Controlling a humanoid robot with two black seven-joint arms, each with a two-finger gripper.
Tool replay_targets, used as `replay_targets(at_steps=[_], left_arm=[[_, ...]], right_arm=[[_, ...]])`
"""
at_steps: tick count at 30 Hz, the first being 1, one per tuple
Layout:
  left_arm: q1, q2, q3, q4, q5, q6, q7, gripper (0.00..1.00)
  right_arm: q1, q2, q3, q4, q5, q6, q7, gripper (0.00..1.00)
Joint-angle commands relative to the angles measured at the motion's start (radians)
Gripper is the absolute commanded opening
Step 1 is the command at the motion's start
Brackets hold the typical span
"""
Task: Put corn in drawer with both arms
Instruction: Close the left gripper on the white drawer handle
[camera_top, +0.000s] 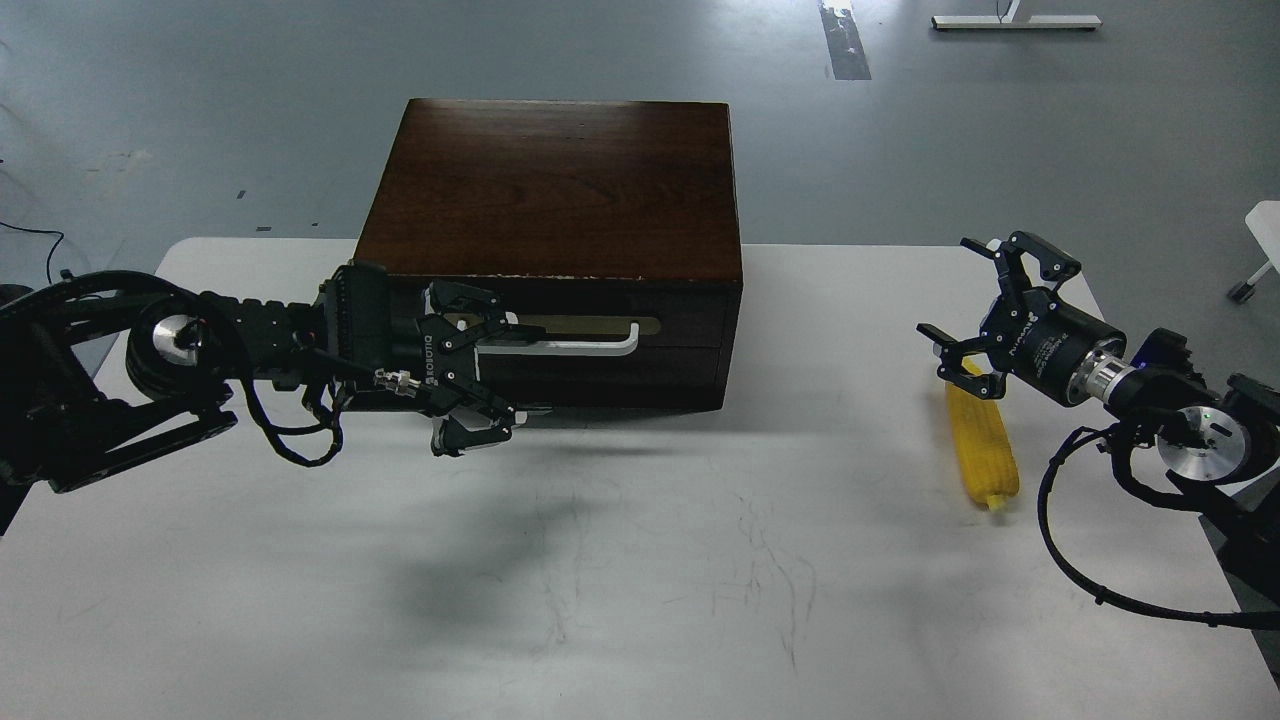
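Left claw (497, 365) splayed wide at closed drawer (600, 340) handle, right claw (975, 310) spread above corn (982, 448).

- corn (982, 447): bright yellow ribbed cob, lying flat on the white desk (640, 560) at the right, well apart from the cabinet.
- drawer (600, 340): dark brown front with brass-coloured plate and white bar handle (590, 348), shut flush in the cabinet.
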Motion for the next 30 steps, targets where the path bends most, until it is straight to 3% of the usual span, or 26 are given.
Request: replay_targets(at_steps=[1,30], left_arm=[[-0.005,0.0,0.006,0.001,0.0,0.0,0.0,0.72],[-0.054,-0.035,0.074,0.027,0.0,0.0,0.0,0.75]], right_arm=[[0.0,0.001,0.0,0.0,0.001,0.0,0.0,1.0],[0.001,0.003,0.002,0.0,0.001,0.002,0.0,1.0]])
